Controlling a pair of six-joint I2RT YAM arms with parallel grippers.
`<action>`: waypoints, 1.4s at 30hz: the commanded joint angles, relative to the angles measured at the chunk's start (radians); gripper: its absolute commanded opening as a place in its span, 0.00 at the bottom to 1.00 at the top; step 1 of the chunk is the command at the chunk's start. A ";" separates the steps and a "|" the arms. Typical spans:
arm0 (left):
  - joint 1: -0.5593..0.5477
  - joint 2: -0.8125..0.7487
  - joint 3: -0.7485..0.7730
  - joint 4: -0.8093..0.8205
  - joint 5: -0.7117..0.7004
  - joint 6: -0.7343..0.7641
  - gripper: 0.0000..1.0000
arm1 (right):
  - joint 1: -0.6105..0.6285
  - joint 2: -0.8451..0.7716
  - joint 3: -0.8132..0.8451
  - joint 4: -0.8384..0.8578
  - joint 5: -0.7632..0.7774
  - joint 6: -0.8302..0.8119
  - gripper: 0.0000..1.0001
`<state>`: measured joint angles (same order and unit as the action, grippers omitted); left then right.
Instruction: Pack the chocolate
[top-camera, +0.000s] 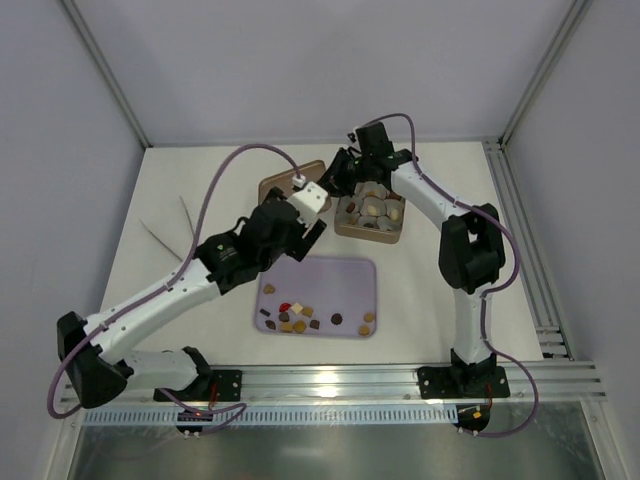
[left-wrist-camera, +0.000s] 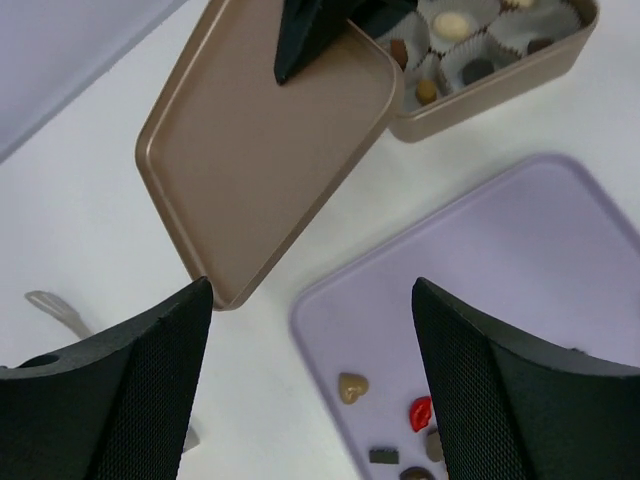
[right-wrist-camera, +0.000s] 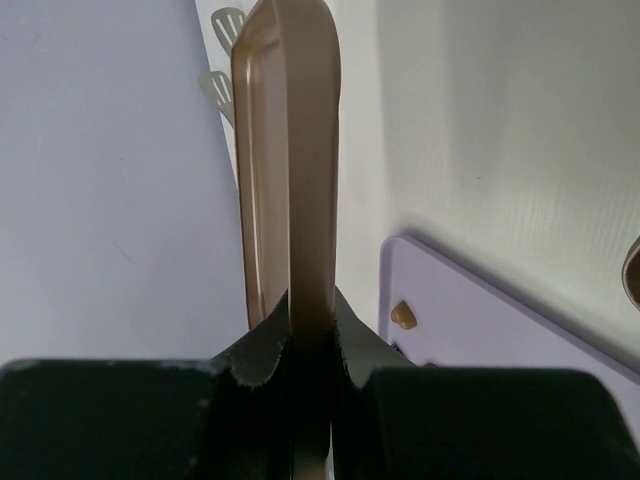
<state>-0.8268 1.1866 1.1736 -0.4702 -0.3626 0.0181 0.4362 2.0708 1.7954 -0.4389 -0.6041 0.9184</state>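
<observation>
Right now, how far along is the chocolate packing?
Done: several chocolates sit in the box. In hand: the right gripper clamps the lid by its edge; the left gripper is open and empty. Left: roughly a dozen pieces lie loose on the tray.

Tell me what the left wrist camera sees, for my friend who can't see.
The left pincer hangs open and empty above a white table. Below it lie a purple tray with a few chocolates and a flat brown lid, gripped at its far edge by the right pincer. A brown box of filled paper cups sits beyond.
</observation>
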 joint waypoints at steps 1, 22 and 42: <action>-0.090 0.059 0.011 -0.018 -0.234 0.154 0.79 | 0.003 -0.089 0.039 -0.055 -0.016 -0.015 0.04; -0.120 0.332 -0.006 0.257 -0.461 0.463 0.47 | -0.019 -0.144 -0.016 -0.096 -0.063 -0.023 0.04; -0.052 0.320 0.213 0.110 -0.097 0.303 0.00 | -0.155 -0.366 -0.171 0.028 0.134 -0.047 1.00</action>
<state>-0.8993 1.5372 1.3025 -0.3202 -0.5743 0.4210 0.3214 1.8282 1.6562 -0.4789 -0.5636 0.8707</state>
